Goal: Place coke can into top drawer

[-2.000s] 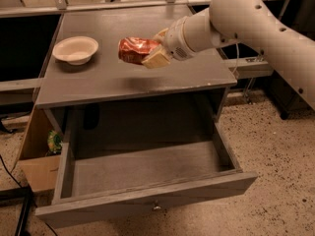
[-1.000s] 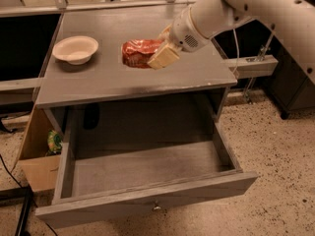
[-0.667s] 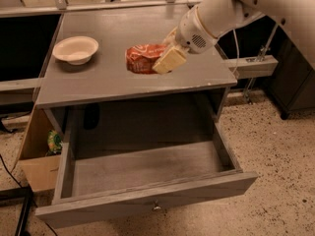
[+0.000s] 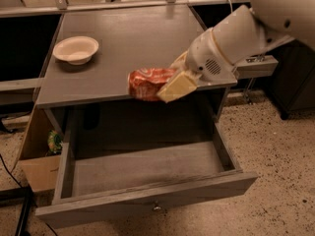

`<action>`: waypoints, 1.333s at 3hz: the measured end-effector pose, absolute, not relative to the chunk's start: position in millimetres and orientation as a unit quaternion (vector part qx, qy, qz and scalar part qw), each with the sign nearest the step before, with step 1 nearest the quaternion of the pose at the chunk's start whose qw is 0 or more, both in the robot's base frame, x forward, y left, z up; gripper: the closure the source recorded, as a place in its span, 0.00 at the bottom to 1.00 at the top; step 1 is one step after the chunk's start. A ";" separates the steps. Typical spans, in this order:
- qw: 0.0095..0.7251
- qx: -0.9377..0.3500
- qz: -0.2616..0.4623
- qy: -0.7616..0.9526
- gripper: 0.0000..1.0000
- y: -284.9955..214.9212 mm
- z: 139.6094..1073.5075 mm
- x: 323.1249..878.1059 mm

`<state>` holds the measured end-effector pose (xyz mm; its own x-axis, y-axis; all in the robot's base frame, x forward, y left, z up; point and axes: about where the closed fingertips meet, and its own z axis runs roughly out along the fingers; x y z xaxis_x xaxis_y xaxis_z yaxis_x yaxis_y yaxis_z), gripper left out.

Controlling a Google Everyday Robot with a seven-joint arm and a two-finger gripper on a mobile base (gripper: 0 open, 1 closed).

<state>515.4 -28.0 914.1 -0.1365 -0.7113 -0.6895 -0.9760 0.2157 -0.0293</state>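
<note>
The robot's gripper (image 4: 169, 80) holds the can (image 4: 146, 82) on its side, jaws clamped across its right-hand end, over the front edge of the table (image 4: 123, 33). The open drawer (image 4: 147, 168) lies directly below the jaws (a bowl (image 4: 76, 49) sits well to their left, farther back).

White arm (image 4: 246, 33) reaching in from the upper right, wrist angled down and left, gripper (image 4: 165, 82) over the tabletop's front edge, toward its right corner, cream fingers (image 4: 178, 86) clamped around the coke can (image 4: 143, 82), held sideways
</note>
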 end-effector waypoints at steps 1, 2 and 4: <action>0.320 -0.589 0.231 0.705 1.00 -24.5 885.4 489.1; 0.348 -0.611 0.232 0.672 1.00 -16.8 845.1 485.0; 0.349 -0.635 0.208 0.657 1.00 -13.4 834.7 486.0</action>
<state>486.0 -13.4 834.7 0.0507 -0.6902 -0.7218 -0.9796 0.1062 -0.1703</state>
